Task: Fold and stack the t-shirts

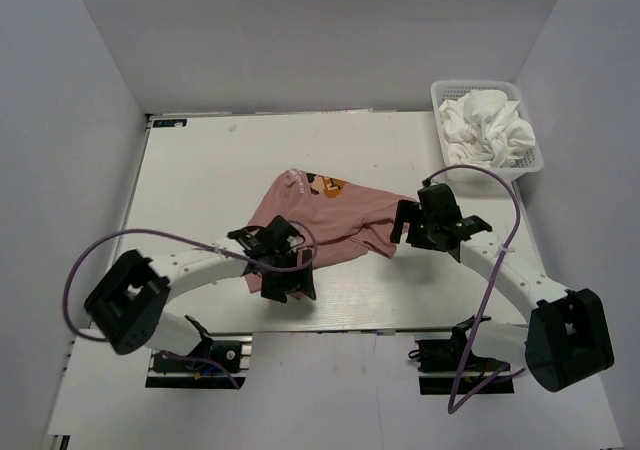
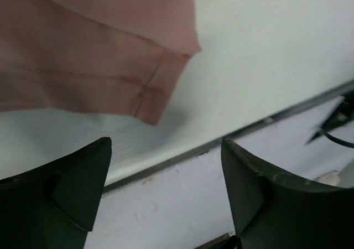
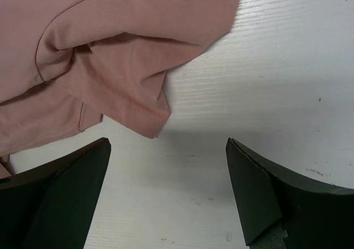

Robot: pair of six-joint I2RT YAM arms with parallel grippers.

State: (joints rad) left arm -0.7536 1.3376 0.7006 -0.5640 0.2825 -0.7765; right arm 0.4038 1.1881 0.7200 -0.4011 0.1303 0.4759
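Left gripper [image 2: 166,143]: jaws spread wide, holding nothing, poised just off the near hem corner of the pink t-shirt [image 1: 320,215], which lies crumpled mid-surface [image 1: 200,170]. Risk: closing here may catch a single layer, or miss the cloth and scrape the surface.

Right gripper [image 3: 168,143]: likewise wide and empty, beside a bunched sleeve. Risk: a pinch there could gather extra folds and pull the shirt askew.

The white t-shirts [image 1: 485,128] lie heaped in the basket [image 1: 475,83], far right.

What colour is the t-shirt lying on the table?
The t-shirt is dusty pink, with a small red-brown chest graphic. The top external view shows it best.
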